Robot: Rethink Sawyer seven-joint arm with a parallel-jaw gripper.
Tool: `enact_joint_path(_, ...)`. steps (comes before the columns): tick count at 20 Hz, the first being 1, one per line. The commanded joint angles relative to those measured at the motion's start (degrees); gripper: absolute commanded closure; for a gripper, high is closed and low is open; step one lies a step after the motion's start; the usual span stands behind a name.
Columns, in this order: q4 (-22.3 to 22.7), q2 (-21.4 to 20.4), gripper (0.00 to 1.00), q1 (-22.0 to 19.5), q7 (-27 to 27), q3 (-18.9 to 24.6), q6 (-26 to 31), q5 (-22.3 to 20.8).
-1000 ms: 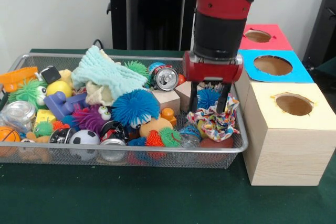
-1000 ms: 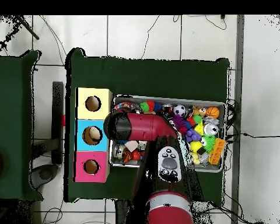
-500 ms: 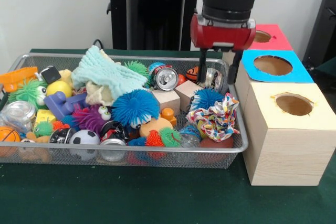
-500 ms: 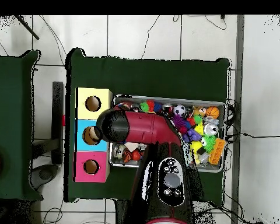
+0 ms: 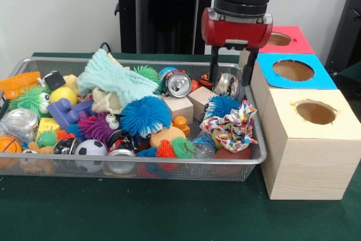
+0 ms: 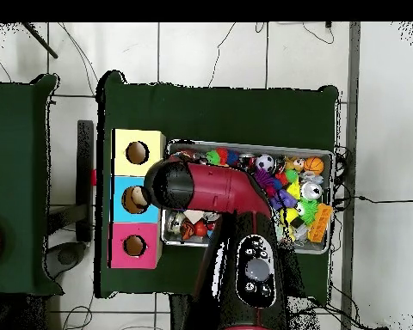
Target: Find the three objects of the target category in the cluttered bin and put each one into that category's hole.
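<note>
Green-clothed worktop: crammed wire-mesh bin; red gripper hovers above, fingers apart, empty. Coloured-top hole boxes apparently unfed.

The gripper hangs empty, fingers apart, above the bin's far corner (beside the blue-topped box).

My claw hangs above the far right corner of the wire bin, its two fingers apart with nothing between them, close to the middle box. In the front view the bin sits on the surface with three holed boxes in a row just to its right: nearest box, middle box, farthest box. Inside the bin, a crushed can lies left of my claw, a patterned cloth lies nearer the front below it, and a soccer ball rests against the front wall.
</note>
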Motion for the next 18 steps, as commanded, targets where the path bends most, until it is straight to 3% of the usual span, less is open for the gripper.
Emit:
enact_joint_path(1, 1.91, 5.85, 0.0, -2.78, 12.13, 2.82, -2.86, 2.9)
enact_joint_path(10, 0.89, 9.69, 0.0, -4.11, 11.62, 4.5, -6.7, 4.72)
enact_joint_path(18, 0.45, 9.59, 0.0, -4.56, 10.27, 5.1, -7.08, 5.37)
